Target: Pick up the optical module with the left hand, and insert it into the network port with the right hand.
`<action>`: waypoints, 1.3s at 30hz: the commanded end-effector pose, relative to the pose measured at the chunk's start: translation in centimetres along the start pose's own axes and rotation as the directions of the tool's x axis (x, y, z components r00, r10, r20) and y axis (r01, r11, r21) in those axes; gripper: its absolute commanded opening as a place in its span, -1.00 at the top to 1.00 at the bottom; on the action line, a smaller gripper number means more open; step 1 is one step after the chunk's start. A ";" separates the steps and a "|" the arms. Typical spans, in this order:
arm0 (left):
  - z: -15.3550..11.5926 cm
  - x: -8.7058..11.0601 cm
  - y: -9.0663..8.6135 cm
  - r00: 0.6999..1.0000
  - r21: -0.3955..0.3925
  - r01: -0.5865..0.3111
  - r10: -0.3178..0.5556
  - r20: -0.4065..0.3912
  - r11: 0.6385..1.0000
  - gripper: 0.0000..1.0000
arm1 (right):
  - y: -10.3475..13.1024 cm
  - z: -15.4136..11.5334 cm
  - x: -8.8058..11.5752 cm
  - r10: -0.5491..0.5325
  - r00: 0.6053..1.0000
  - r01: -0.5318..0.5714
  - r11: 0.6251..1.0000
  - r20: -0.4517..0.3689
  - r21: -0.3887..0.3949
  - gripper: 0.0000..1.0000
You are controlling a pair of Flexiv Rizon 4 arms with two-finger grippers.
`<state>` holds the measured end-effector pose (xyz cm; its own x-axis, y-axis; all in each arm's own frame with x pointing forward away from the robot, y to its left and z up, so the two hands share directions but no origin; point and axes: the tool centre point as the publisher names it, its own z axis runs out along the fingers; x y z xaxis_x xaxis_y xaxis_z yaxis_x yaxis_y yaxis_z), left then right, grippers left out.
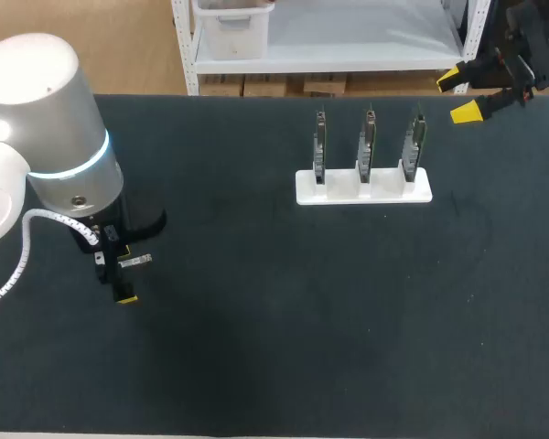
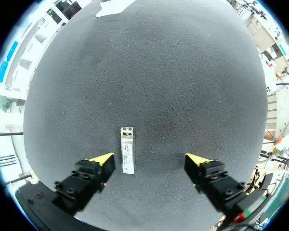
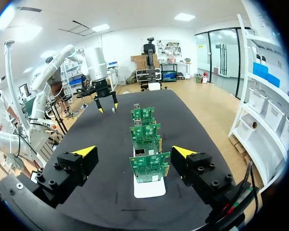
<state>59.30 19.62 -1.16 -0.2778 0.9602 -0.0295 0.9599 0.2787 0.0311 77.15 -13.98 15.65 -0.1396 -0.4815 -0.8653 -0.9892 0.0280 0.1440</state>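
- Module [image 2: 127, 150] flat on table [image 1: 284, 302], lower left of head view, between wide-spread fingers of left gripper [image 2: 151, 161], ungripped.
- Right gripper [image 1: 465, 91] wide too, upper right, near three boards [image 1: 369, 146] in white stand [image 1: 363, 190].

Your left arm [image 1: 37, 119] is standing over the left edge of the table [image 1: 256, 347], with its wrist pointing straight down at the surface. Your left gripper [image 2: 151, 159] is hanging low over the surface near that edge. Its jaws are standing wide apart, and its yellow fingertips [image 2: 100, 160] are pointing down at the surface. Your right arm [image 1: 531, 46] is sitting at the far right corner. It is holding your right gripper [image 1: 459, 94] raised above the far edge, tilted so that it is facing back across the table toward your left arm. Its jaws are also standing wide apart.
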 end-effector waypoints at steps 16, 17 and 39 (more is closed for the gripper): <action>0.4 -1.0 -0.4 0.997 0.056 -0.072 0.072 0.012 0.996 1.00 | 0.2 0.0 0.0 -0.002 1.000 0.002 1.000 0.001 0.004 -1.00; 0.4 -1.0 -0.4 0.997 0.056 -0.074 0.074 0.012 0.996 1.00 | 0.2 0.0 0.0 -0.002 1.000 0.002 1.000 0.001 0.004 -1.00; -9.1 -9.7 8.6 0.904 -0.238 0.132 -0.018 0.427 0.962 1.00 | 0.2 0.0 0.0 -0.002 1.000 0.002 1.000 0.001 0.004 -1.00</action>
<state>68.81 13.28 7.21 -0.2844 0.8915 -0.3525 0.9005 0.3746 0.2208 77.15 -13.98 15.65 -0.1396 -0.4815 -0.8652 -0.9892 0.0280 0.1440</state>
